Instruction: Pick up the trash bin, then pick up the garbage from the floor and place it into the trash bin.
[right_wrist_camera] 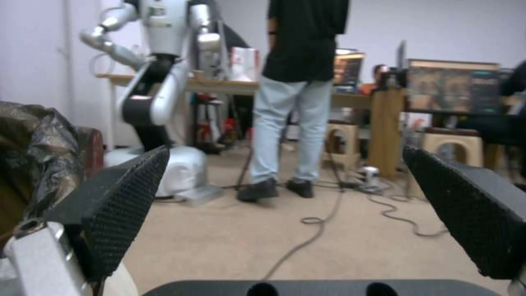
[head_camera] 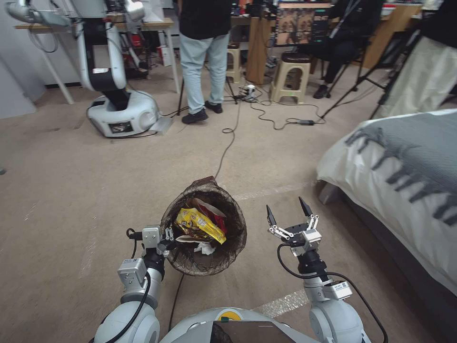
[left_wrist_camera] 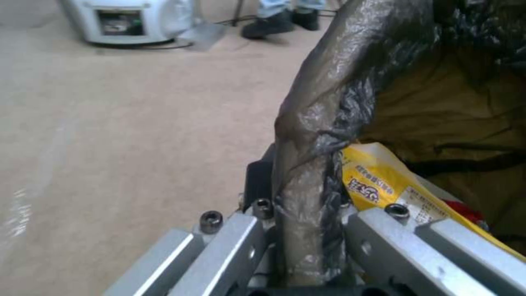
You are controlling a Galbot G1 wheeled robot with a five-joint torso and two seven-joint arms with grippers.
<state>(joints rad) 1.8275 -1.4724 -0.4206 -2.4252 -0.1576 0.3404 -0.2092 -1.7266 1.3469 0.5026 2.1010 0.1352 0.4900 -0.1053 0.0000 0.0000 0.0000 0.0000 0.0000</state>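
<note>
The trash bin [head_camera: 223,259], wrapped in its dark brown liner bag, hangs just ahead of my torso. My left gripper [head_camera: 167,242] is shut on its rim at the side nearest my left arm; the left wrist view shows the bin's liner-covered rim [left_wrist_camera: 307,172] pinched between the metal fingers [left_wrist_camera: 230,242]. Inside lies garbage: a yellow snack wrapper [head_camera: 200,224], red scraps [head_camera: 216,220] and white tissue [head_camera: 205,247]. The yellow wrapper [left_wrist_camera: 378,185] also shows past the rim. My right gripper [head_camera: 288,212] stands open beside the bin, holding nothing; its black fingers [right_wrist_camera: 123,197] frame the room.
A bed with a grey-and-white cover [head_camera: 404,176] fills the right side. A black cable [head_camera: 228,143] runs along the carpet ahead. Another robot [head_camera: 116,95], a standing person [head_camera: 204,57], stools [head_camera: 290,76] and desks stand at the far end.
</note>
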